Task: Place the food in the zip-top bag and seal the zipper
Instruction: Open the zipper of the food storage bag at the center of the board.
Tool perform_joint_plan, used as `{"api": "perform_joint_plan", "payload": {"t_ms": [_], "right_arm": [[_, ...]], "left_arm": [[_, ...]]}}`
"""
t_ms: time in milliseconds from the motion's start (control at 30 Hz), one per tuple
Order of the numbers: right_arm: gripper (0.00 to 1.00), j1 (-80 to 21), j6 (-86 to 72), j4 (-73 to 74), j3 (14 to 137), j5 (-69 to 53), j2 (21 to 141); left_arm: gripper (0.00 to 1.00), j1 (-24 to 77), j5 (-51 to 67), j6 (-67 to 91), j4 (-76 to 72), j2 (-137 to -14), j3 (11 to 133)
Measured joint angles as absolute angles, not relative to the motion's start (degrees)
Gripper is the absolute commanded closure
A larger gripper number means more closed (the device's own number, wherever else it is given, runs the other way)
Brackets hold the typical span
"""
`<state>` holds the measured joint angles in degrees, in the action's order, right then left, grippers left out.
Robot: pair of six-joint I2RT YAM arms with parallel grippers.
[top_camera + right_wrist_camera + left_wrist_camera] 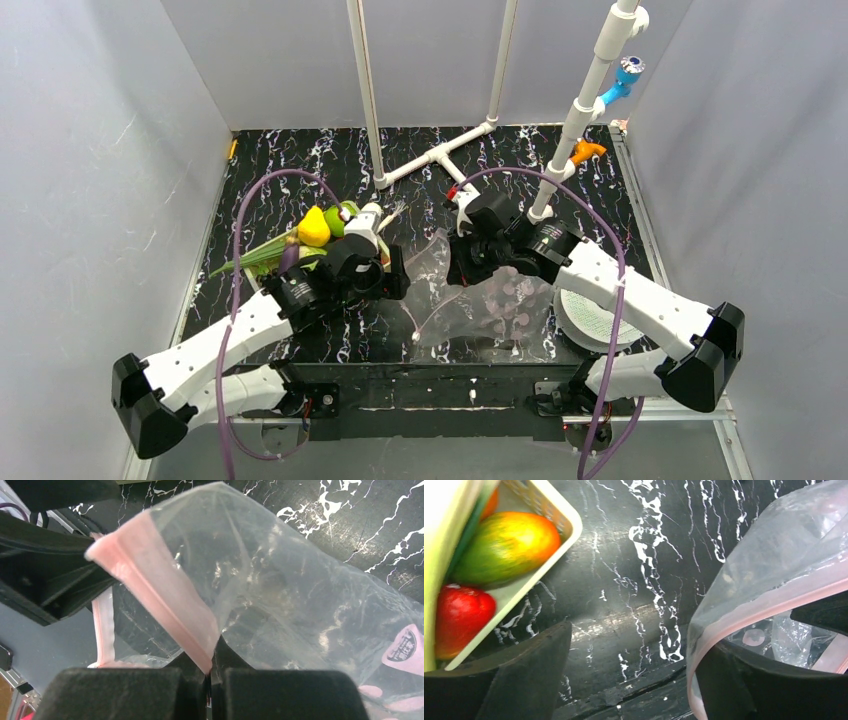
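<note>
The clear zip-top bag (487, 300) lies between the two arms, its mouth held up. My right gripper (210, 672) is shut on the pink zipper (165, 615) at the mouth edge. My left gripper (634, 647) stands wide open just left of the bag. The zipper (769, 602) drapes over its right finger (754, 685), and the bag's rim lies between the jaws. The food sits in a basket (570, 534) to the left: a green-orange piece (506, 545) and a red piece (461, 617). From above I see a yellow piece (313, 228), a green apple (337, 222) and the leek (255, 260).
A white pipe frame (440, 155) stands at the back of the black marbled table (300, 170). A round white disc (590, 315) lies under the right arm. Grey walls close in the left, right and back sides.
</note>
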<state>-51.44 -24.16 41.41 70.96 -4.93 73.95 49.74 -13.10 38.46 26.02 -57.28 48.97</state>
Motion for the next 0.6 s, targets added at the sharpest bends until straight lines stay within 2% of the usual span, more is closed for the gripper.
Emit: {"api": "perform_joint_plan", "payload": {"t_ms": [67,300,433,500,600], "right_arm": [[0.99,-51.4,-24.2,40.9,70.7,-5.1,73.9],[0.99,-51.4,-24.3,38.2,68.8,-5.8,73.0],[0.99,-51.4,-24.2,36.7,67.9,-6.4,72.1],[0.99,-51.5,-24.2,35.5,67.8,-6.9,72.0],[0.99,-52.0,-24.2,31.6,67.8,-8.0,72.0]], "left_arm": [[0.02,49.7,-14.7,36.8,28.1,-55.5,49.6],[0.02,49.6,-25.5,28.1,34.9,-48.0,55.2],[0.02,46.9,-31.9,24.3,37.8,-47.5,58.4],[0.02,41.8,-31.5,24.1,38.4,-48.2,59.5],[0.02,32.0,-22.5,24.6,37.6,-49.2,59.7]]}}
